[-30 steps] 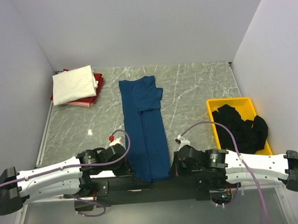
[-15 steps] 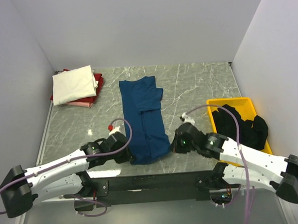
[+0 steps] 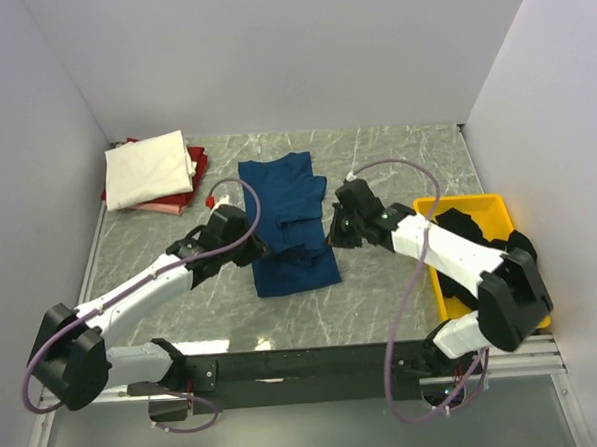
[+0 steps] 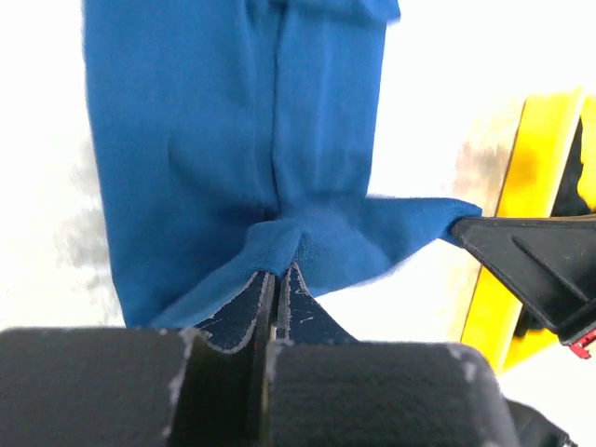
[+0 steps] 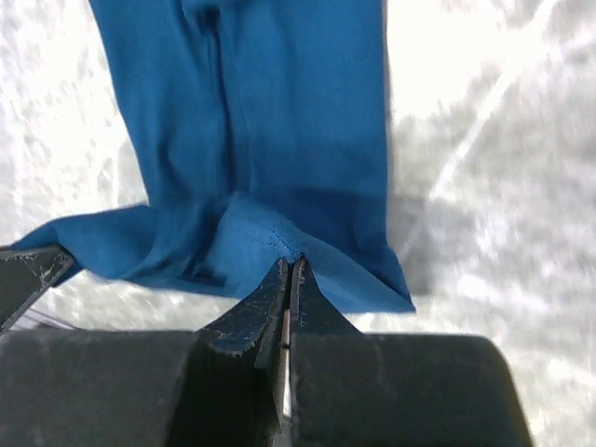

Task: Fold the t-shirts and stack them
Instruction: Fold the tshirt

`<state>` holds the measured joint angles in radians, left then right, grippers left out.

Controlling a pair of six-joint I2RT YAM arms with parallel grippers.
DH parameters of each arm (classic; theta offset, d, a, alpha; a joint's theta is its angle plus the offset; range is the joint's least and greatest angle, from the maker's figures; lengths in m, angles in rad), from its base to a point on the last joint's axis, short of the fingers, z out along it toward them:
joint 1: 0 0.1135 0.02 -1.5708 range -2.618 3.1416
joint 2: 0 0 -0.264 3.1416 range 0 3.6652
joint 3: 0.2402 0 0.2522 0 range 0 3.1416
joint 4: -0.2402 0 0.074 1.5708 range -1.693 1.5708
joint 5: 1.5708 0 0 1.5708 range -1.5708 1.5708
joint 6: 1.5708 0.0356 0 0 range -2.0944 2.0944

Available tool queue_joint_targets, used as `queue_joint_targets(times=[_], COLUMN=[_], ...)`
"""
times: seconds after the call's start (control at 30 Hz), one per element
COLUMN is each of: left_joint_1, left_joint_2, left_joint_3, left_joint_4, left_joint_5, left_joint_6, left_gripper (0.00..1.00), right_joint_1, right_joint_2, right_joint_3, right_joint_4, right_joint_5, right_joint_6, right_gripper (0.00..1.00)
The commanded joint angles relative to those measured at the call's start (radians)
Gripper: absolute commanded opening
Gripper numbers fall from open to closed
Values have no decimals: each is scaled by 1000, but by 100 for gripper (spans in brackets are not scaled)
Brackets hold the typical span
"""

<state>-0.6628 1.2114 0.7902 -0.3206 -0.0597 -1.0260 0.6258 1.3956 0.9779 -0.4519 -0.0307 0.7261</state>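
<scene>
- Top external view: blue t-shirt (image 3: 283,219) lies mid-surface, folded lengthwise into a narrow strip with the collar end toward the far wall. Its near end is raised and doubled over the middle.
- Left wrist view: left tool (image 4: 277,279) has its jaws together, pinching one hem corner. The cloth rises to the tips in a small tent.
- Right wrist view: right tool (image 5: 290,272) is pinched on the opposite hem corner in the same way, and the hem stitching shows right at the tips.
- Judged step: the half-fold, bringing the hem over to the collar end. About midway, since the hem has not yet reached the shoulders.
- Technique note: carry both corners at equal height and pace so the crease runs square across the strip.
- The hem droops a little between the tools. Spreading them slightly should tension it before laying down.
- Lower until the hem rests on the layer beneath, side edges matched, then let both corners go together. An early or uneven drop would likely skew the fold.
- Cream t-shirt (image 3: 147,168) sits folded on a red t-shirt (image 3: 199,167) at the far left corner, well apart from the work. This is the likely stack destination.
- Black t-shirts (image 3: 480,254) are heaped in the yellow tray (image 3: 456,203) at the right edge, unfolded.
- Surface (image 3: 396,173) is grey marble pattern.
</scene>
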Motion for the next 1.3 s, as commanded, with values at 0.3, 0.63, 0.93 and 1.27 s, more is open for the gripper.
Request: queue_joint_targets(times=[0.3, 0.63, 0.93, 1.27], left_joint_1=[173, 244, 267, 299], left_joint_2=[267, 421, 497, 553], left_joint_3=[191, 280, 360, 416], left_joint_4=[75, 103, 97, 89], left_joint_5=[35, 50, 67, 83], left_joint_6=[118, 127, 142, 162], left_gripper=[1, 1, 1, 5], right_joint_1=[-158, -222, -256, -284], right_joint_2=[287, 422, 514, 583], right_joint_3=[254, 335, 433, 521], right_joint_4=[85, 110, 91, 47], right_joint_5=[-205, -276, -308, -316], right_joint_6=[-57, -65, -71, -94], right_gripper=[0, 0, 0, 10])
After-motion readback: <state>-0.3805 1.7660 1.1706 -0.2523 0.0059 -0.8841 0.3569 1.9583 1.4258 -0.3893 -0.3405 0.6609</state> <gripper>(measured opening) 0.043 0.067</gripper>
